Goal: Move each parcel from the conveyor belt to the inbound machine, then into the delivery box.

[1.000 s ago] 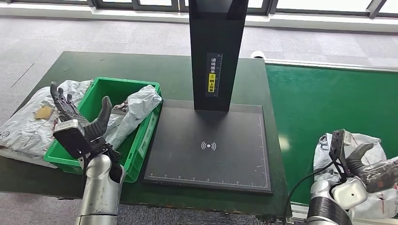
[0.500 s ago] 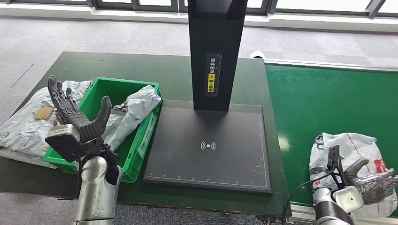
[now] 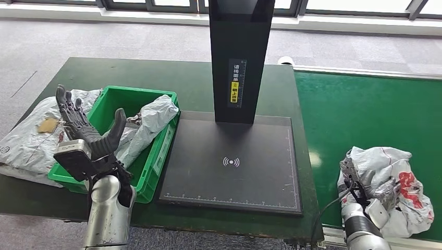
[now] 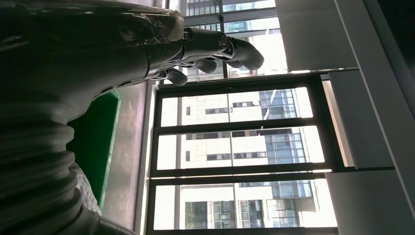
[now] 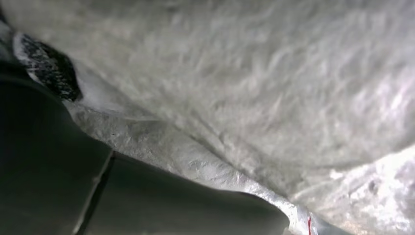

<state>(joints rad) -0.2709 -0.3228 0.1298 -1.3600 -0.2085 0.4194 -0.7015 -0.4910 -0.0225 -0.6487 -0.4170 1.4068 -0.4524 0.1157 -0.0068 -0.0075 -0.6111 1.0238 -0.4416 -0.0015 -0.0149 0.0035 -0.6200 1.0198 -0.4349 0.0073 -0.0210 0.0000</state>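
Since the earlier frames, the right hand has sunk lower right against the white parcel on the green conveyor belt; its grip cannot be told. Centre frame, the black inbound machine stands on the dark table. Lower left, the left hand is raised, fingers spread wide, over the green delivery box.

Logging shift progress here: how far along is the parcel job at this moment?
Done: one grey parcel already lies in the green delivery box. In hand: the right hand is at the white-and-red parcel on the conveyor belt; whether it grips is unclear. The left hand holds nothing, raised with its fingers apart. Left: that parcel must go onto the inbound machine, then the box.
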